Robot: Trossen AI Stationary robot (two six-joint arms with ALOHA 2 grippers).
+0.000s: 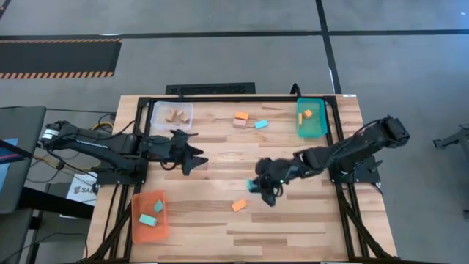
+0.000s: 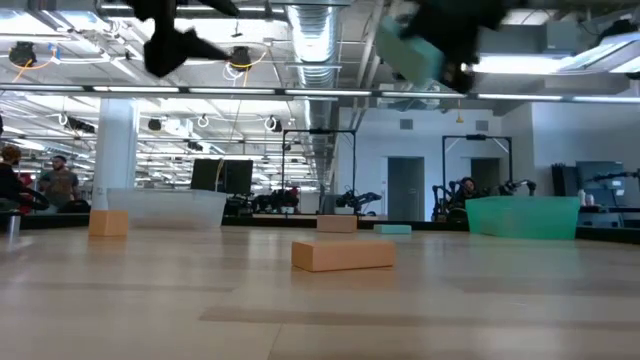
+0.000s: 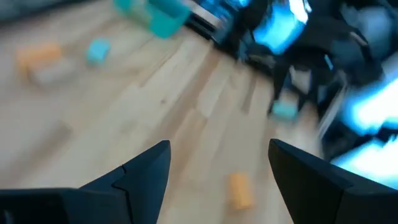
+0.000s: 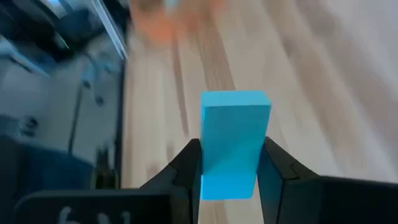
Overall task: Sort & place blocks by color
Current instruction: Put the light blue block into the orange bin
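My right gripper (image 1: pixel 262 188) hangs over the middle of the table, shut on a light blue block (image 4: pixel 234 124). This block also shows high in the low view (image 2: pixel 410 52). An orange block (image 1: pixel 239 205) lies flat on the table just near of it. Farther back, an orange block (image 1: pixel 240 116), a tan block (image 1: pixel 239 124) and a light blue block (image 1: pixel 261 124) lie together. My left gripper (image 1: pixel 196 160) hovers open above the table's left half, with nothing between its fingers (image 3: pixel 146 168). My right gripper pinches the light blue block between its two fingers (image 4: pixel 186 168), on two opposite side faces (image 4: pixel 208 177). The fingers slant down from the table's right side. The block sticks out past the fingertips and is lifted clear of the table.
A clear tray (image 1: pixel 173 114) at the far left holds tan blocks. A teal tray (image 1: pixel 311 126) at the far right holds an orange block (image 1: pixel 308 114). An orange tray (image 1: pixel 149 227) at the near left holds two light blue blocks. Bare wood lies between them.
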